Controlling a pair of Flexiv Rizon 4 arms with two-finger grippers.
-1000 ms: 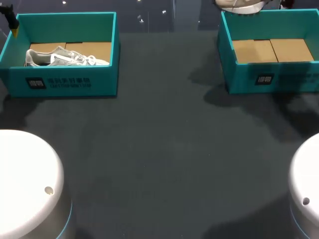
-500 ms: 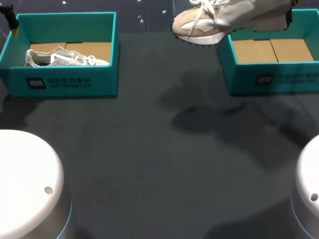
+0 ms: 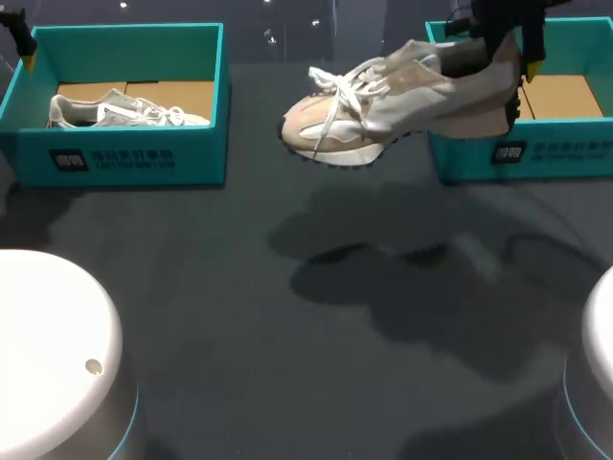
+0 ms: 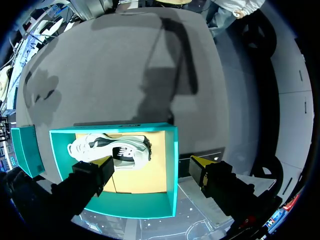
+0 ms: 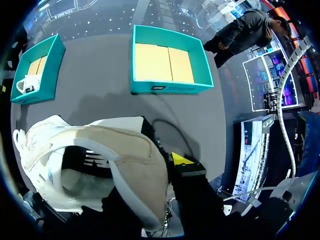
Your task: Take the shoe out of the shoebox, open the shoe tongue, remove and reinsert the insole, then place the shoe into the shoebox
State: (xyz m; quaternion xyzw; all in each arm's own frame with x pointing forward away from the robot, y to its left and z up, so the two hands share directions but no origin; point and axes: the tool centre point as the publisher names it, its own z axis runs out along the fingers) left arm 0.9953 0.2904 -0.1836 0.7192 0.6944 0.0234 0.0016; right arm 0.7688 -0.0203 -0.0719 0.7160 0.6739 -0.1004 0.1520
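Observation:
A beige and white shoe [image 3: 383, 105] hangs in the air over the table, toe toward the left, laces dangling. My right gripper [image 3: 508, 67] is shut on its heel; in the right wrist view the heel collar [image 5: 130, 160] sits between a yellow-tipped finger [image 5: 182, 160] and a dark finger inside the shoe. The right teal shoebox [image 3: 517, 153] behind it shows only its cardboard floor [image 5: 162, 62]. My left gripper [image 4: 152, 164] stands open high above the left teal shoebox [image 4: 172, 165], which holds a grey and white shoe [image 4: 110, 150]. That box [image 3: 124, 158] and shoe [image 3: 124, 110] sit at the far left.
The dark table [image 3: 287, 335] stretches between the two boxes and toward the front. My arms' white bases [image 3: 48, 355] fill the front corners. The hanging shoe's shadow lies on the table's middle.
My right arm has carried the beige shoe from above the right box, down and to the left, out over the table. The left arm has not moved.

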